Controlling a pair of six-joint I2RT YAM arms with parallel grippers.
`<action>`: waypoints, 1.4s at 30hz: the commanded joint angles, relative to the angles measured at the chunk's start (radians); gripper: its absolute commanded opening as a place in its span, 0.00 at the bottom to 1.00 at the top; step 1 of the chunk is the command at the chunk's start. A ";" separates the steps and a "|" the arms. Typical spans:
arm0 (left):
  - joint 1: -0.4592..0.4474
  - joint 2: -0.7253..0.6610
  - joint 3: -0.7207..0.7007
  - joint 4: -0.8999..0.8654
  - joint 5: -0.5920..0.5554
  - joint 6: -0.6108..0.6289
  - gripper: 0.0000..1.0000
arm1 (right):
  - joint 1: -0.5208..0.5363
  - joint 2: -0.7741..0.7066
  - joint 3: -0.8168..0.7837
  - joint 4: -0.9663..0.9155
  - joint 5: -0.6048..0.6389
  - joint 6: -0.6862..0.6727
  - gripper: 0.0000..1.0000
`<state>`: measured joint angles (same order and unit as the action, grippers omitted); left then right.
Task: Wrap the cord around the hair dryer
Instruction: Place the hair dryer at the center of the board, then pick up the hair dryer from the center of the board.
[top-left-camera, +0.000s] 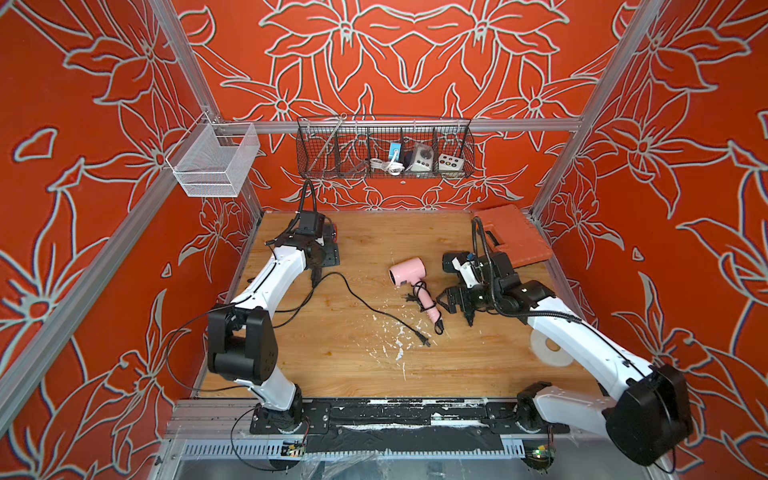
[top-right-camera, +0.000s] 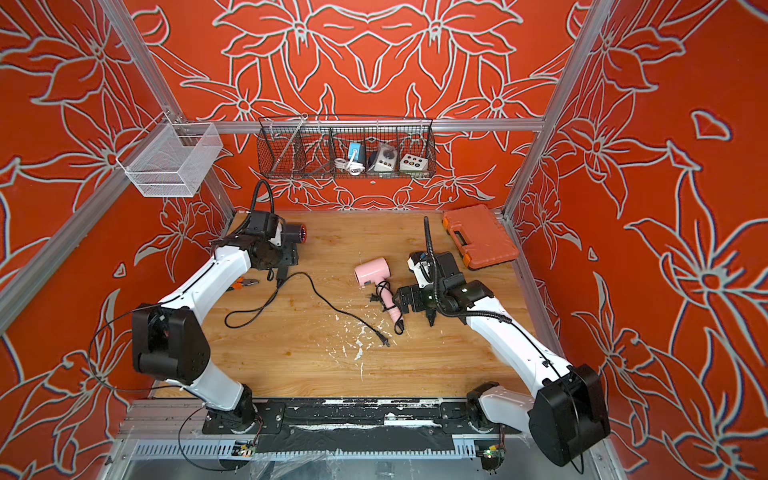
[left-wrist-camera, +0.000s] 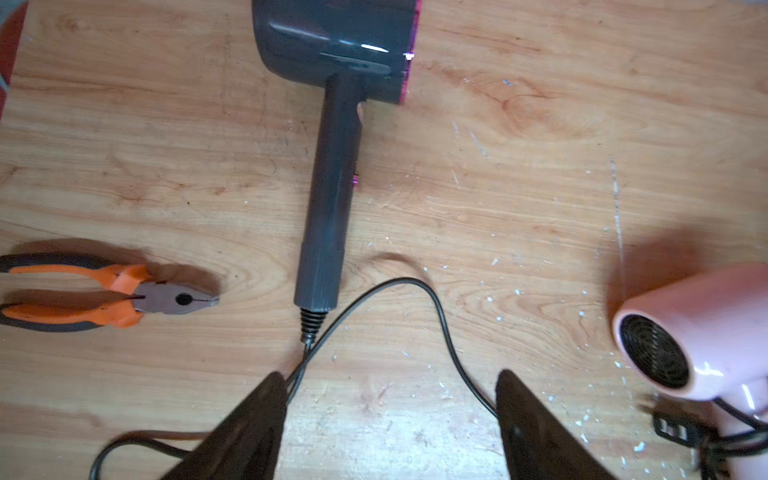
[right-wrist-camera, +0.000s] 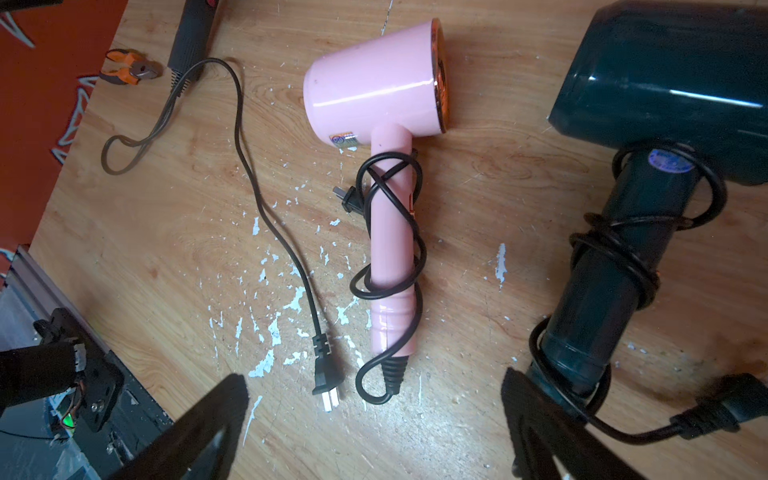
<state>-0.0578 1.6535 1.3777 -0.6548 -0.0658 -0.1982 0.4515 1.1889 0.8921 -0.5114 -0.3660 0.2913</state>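
A dark grey hair dryer lies at the far left of the table, mostly hidden under my left wrist in both top views. Its black cord trails loose across the wood to a plug. My left gripper hovers open just past the handle's end, with the cord running beside both fingertips. A pink hair dryer lies mid-table, its own cord wound round the handle. My right gripper is open above that handle's end, holding nothing.
A dark teal hair dryer with wound cord lies under my right arm. Orange pliers rest left of the grey dryer. An orange tool case sits back right, a white tape roll front right. Wire baskets hang on the back wall.
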 joint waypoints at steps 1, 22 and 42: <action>0.047 0.085 0.082 -0.061 0.025 0.052 0.74 | -0.004 -0.027 -0.015 -0.015 -0.026 -0.015 0.99; 0.099 0.552 0.364 -0.108 0.065 0.143 0.60 | -0.004 0.012 0.016 -0.023 -0.035 -0.039 0.99; 0.099 0.513 0.294 -0.031 0.087 0.165 0.00 | -0.005 0.060 0.023 0.001 -0.038 -0.046 0.99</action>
<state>0.0395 2.2196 1.7397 -0.7162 -0.0147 -0.0441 0.4515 1.2533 0.9081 -0.5198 -0.3950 0.2527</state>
